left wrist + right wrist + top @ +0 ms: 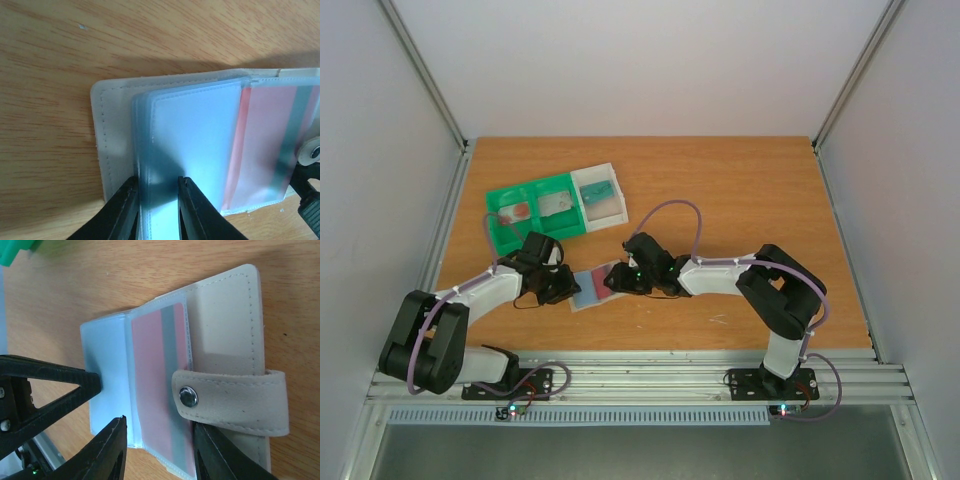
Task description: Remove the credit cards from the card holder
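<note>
The holder (588, 288) lies open and flat on the table (50, 75), in the middle, right between the two arms. Farther back is the tray (500, 238), with other cards (517, 211) in it. The left pincer (158, 179) comes at the holder from its left side. Its two fingers stand a little apart over the edge of the clear sleeves (195, 130), with the sleeves lying flat between them, but this arm seems to be pinning the holder down. One pink card (150, 370) with a grey stripe sits in a sleeve on the right half, next to the strap (240, 400) with its round snap. The right pincer (159, 421) is the one close to this card. The card's long side runs straight away from this pincer, and its near short end sits between the two fingers. The fingers stand apart, about as wide as the card, one on each side. I cannot tell if they squeeze it or only wait beside it. I think the right arm is the one to take the card. It would need to grip that near end and pull it back toward itself, along the card's long side, while the left pincer keeps the holder down. The strap is just beside the right finger and could get in the way.
</note>
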